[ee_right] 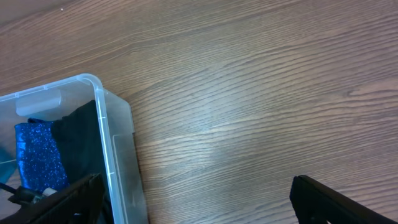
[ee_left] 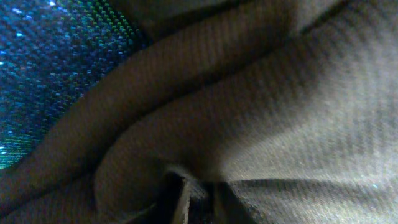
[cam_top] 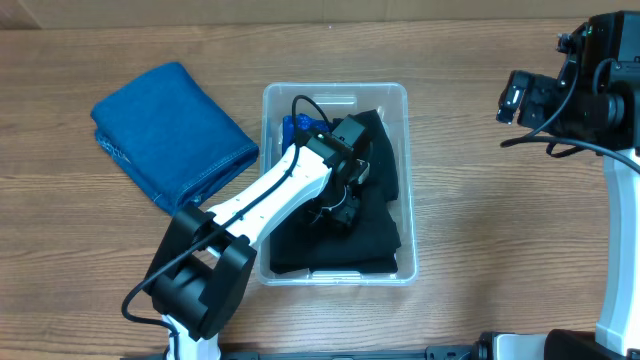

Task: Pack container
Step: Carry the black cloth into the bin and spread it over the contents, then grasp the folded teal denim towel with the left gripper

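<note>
The clear plastic container (cam_top: 409,150) stands mid-table and holds a black cloth (cam_top: 380,205) and a blue sparkly item (cam_top: 293,127) at its far left corner. My left gripper (cam_top: 338,205) reaches down into the container and is pressed into the black cloth. In the left wrist view the cloth (ee_left: 280,93) fills the frame, its folds converge at my jaws (ee_left: 199,199), and the blue sparkly item (ee_left: 50,62) shows at top left. My right gripper (ee_right: 199,199) is open and empty, above bare table right of the container (ee_right: 118,143).
A folded blue towel (cam_top: 170,130) lies on the table left of the container. The right arm's base (cam_top: 615,250) stands at the right edge. Wooden table surface (ee_right: 261,93) lies between the container and the right arm.
</note>
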Available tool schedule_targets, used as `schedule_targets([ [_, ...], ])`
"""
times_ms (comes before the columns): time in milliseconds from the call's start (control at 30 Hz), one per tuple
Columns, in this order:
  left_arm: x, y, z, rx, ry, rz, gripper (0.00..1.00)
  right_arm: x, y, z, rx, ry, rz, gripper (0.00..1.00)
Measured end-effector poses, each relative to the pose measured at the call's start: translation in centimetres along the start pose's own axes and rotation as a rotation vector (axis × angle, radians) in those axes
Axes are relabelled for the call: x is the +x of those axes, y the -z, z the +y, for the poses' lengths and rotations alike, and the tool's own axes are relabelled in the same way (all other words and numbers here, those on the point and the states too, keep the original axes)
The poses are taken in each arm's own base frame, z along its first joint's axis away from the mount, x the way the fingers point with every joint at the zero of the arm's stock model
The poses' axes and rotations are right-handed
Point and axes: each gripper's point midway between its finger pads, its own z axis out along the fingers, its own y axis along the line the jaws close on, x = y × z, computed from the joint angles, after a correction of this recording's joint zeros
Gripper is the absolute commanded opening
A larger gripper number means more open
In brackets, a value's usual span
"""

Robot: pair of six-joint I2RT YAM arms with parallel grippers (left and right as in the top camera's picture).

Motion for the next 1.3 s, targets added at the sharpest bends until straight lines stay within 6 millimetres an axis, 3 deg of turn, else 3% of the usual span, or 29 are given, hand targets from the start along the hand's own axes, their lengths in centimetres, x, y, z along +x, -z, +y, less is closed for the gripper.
schedule_targets([
  [100, 0.2, 1.0, 0.3, -0.036, 0.013, 0.012, 0.09, 0.0, 0.0, 0.0, 0.000, 0.000, 0.000, 1.00],
  [133, 0.3, 2.5, 0.4, -0.061, 0.015, 0.016, 0.13, 0.0, 0.0, 0.0, 0.000, 0.000, 0.000, 1.00],
  [167, -0.5, 4.5, 0.1, -0.068, 0.007, -0.030, 0.31, 0.0, 0.0, 0.0, 0.000, 0.000, 0.000, 1.00],
  [200, -1.1, 6.5, -0.2, -0.076, -0.001, -0.083, 0.93, 0.0, 0.0, 0.0, 0.000, 0.000, 0.000, 1.00],
  [233, -1.3, 8.9, -0.2, -0.095, -0.006, -0.135, 1.00, 0.0, 0.0, 0.0, 0.000, 0.000, 0.000, 1.00],
  [333, -1.2, 19.7, 0.7, -0.179, -0.004, -0.449, 1.00, 0.0, 0.0, 0.0, 0.000, 0.000, 0.000, 1.00],
  [367, 0.0, 23.6, 3.2, -0.237, 0.056, -0.549, 1.00, 0.0, 0.0, 0.0, 0.000, 0.000, 0.000, 1.00],
  [467, 1.9, 26.7, 10.0, -0.302, 0.293, -0.600, 1.00, 0.0, 0.0, 0.0, 0.000, 0.000, 0.000, 1.00],
  [500, 2.9, 27.5, 14.9, -0.332, 0.477, -0.604, 1.00, 0.0, 0.0, 0.0, 0.000, 0.000, 0.000, 1.00],
  [533, 3.5, 27.7, 17.8, -0.341, 0.581, -0.605, 1.00, 0.0, 0.0, 0.0, 0.001, 0.000, 0.000, 1.00],
  [600, 5.0, 27.6, 23.4, -0.315, 0.787, -0.624, 1.00, 0.0, 0.0, 0.0, 0.000, 0.000, 0.001, 1.00],
  [667, 7.3, 26.0, 29.1, -0.265, 0.986, -0.625, 1.00, 0.0, 0.0, 0.0, 0.000, 0.000, 0.001, 1.00],
  [767, 9.6, 21.7, 34.3, -0.126, 1.147, -0.607, 1.00, 0.0, 0.0, 0.0, 0.000, 0.000, 0.001, 1.00],
  [800, 10.4, 19.0, 36.3, -0.042, 1.182, -0.582, 1.00, 0.0, 0.0, 0.0, 0.000, 0.000, 0.001, 1.00],
  [967, 8.6, 12.1, 37.3, 0.177, 1.023, -0.483, 1.00, 0.0, 0.0, 0.0, 0.000, 0.000, 0.001, 1.00],
  [1100, 7.8, 7.9, 37.1, 0.274, 0.909, -0.413, 1.00, 0.0, 0.0, 0.0, 0.001, 0.000, 0.001, 1.00],
  [1300, 8.1, 5.2, 37.8, 0.276, 0.902, -0.361, 1.00, 0.0, 0.0, 0.0, 0.000, 0.000, 0.001, 1.00],
])
